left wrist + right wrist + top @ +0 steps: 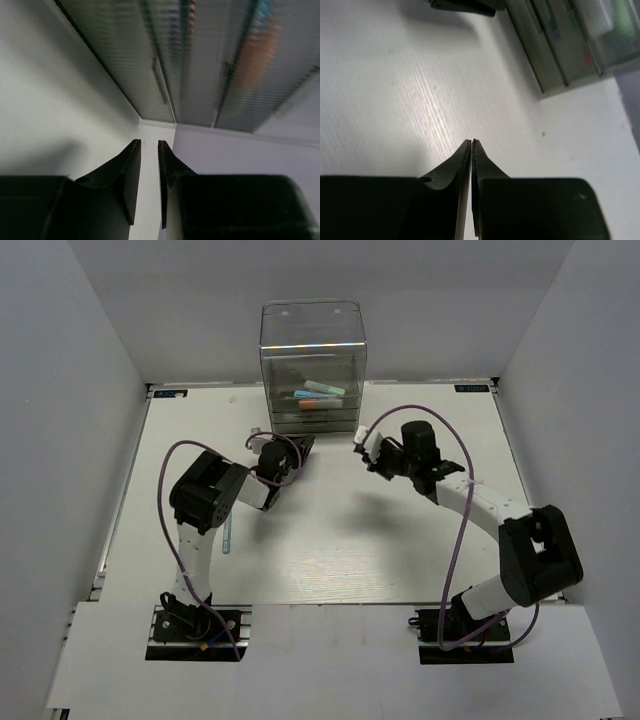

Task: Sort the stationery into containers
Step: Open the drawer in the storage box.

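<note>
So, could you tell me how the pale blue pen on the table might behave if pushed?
The pen looks slim and straight, so probably stiff and apt to roll on the smooth table. Being small, it is likely light.

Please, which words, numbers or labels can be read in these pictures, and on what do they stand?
Nothing can be read.
left corner label, on the far edge of the table: too small to read.
right corner label, same edge: too small to read.
clear cabinet: no print visible.
</note>
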Tool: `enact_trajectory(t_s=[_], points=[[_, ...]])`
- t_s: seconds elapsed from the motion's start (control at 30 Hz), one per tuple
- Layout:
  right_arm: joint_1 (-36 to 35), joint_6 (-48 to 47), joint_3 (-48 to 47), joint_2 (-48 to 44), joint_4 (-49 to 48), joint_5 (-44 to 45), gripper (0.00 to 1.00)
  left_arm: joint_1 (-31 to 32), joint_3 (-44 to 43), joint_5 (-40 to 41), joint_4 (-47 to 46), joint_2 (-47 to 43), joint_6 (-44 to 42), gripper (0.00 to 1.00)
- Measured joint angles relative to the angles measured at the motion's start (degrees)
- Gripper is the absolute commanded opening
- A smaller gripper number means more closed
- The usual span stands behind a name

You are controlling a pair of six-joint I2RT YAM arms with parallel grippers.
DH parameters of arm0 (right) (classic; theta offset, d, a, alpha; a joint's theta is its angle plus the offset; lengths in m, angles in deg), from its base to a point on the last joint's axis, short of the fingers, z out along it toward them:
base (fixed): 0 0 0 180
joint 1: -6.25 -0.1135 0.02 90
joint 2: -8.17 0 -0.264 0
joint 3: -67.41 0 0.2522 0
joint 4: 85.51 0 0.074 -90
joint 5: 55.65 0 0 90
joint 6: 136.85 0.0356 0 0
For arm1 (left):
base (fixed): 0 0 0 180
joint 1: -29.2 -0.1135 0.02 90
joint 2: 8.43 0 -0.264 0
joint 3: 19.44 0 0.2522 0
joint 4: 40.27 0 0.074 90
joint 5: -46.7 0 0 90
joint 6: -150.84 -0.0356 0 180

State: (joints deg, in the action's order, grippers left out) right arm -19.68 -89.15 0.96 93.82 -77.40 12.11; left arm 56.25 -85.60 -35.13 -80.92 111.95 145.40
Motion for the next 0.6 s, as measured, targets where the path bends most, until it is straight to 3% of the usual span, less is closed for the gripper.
enact_trajectory(t_s=[0.17, 0.33, 0.6], points=[[2.71, 2.78, 6.19, -5.64, 1.38, 0.24, 0.08, -0.26, -8.0, 0.48, 0.5, 8.46, 2.4, 0.36], [4.11, 4.52, 8.7, -9.25, 1.7, 0.24, 0.08, -0.33, -11.34, 1.97, 0.87, 9.55, 3.19, 0.41], [5.79, 5.05, 9.42, -9.94, 1.55, 0.22, 0.09, -0.33, -12.55, 3.52, 1.77, 9.84, 3.45, 0.41]])
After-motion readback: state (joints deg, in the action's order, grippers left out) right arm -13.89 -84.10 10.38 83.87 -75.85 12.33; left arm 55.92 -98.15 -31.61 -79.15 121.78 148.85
